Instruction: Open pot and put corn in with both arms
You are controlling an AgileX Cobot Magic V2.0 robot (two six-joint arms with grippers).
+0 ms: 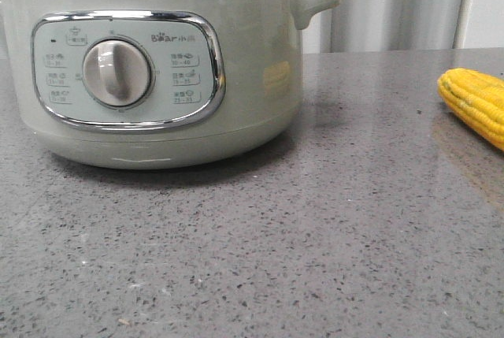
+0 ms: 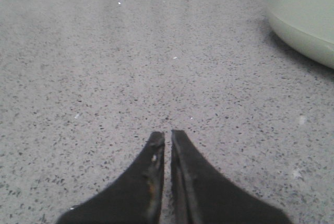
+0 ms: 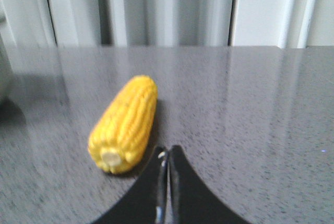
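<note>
1. Front view gives us the pot (image 1: pixel 157 62) on the left of the grey speckled table (image 1: pixel 315 259), its lid on, its chrome-framed panel and cream dial (image 1: pixel 116 72) facing us, and its side handle (image 1: pixel 315 3) jutting toward the middle of the table.
2. We see the corn (image 1: pixel 476 105) lying flat at the right edge of that picture, partly cut off, well apart from the pot, with bare table between the two.
3. We find a wide stretch of bare table in front of the pot and the corn, reaching to the near edge of the picture.
4. Behind the table's far edge we see pale curtains (image 1: pixel 394 3).
5. Left wrist view shows us the left gripper (image 2: pixel 168 135) with its fingers pressed together, holding nothing, over bare table; the pot's rounded base (image 2: pixel 308 20) sits off to one side, apart from the fingertips.
6. Right wrist view shows us the right gripper (image 3: pixel 168 151) likewise pressed together and holding nothing, its tips just beside the cut end of the corn (image 3: pixel 125 125); we cannot tell whether they touch it.
</note>
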